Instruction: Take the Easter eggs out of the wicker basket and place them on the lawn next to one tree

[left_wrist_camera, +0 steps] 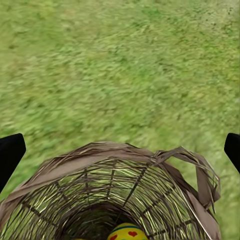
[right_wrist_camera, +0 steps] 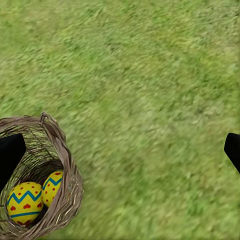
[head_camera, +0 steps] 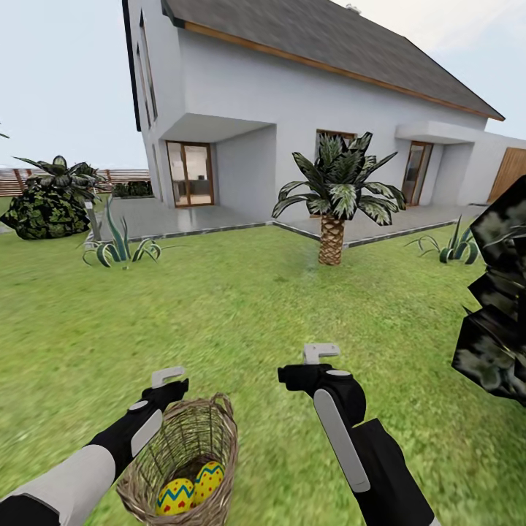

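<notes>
The wicker basket (head_camera: 186, 446) stands on the lawn (head_camera: 241, 307) just in front of me. Two yellow Easter eggs (head_camera: 175, 497) (head_camera: 209, 478) with blue zigzags and red dots lie in its bottom; a third is hidden. My left gripper (head_camera: 172, 387) hovers open over the basket's left rim (left_wrist_camera: 115, 150), with one egg (left_wrist_camera: 127, 233) below it. My right gripper (head_camera: 296, 376) hangs open over grass to the right of the basket (right_wrist_camera: 67, 170), both eggs (right_wrist_camera: 24, 202) (right_wrist_camera: 52, 186) in sight. Dark blocky foliage (head_camera: 497, 307) shows at the right edge; its trunk is out of view.
A scaly-trunked palm (head_camera: 332, 219) grows at the lawn's far edge before a white house (head_camera: 292, 95) and grey patio (head_camera: 183, 215). Spiky plants (head_camera: 120, 248) (head_camera: 456, 248) and a dark bush (head_camera: 47, 204) border the grass. Open lawn lies ahead.
</notes>
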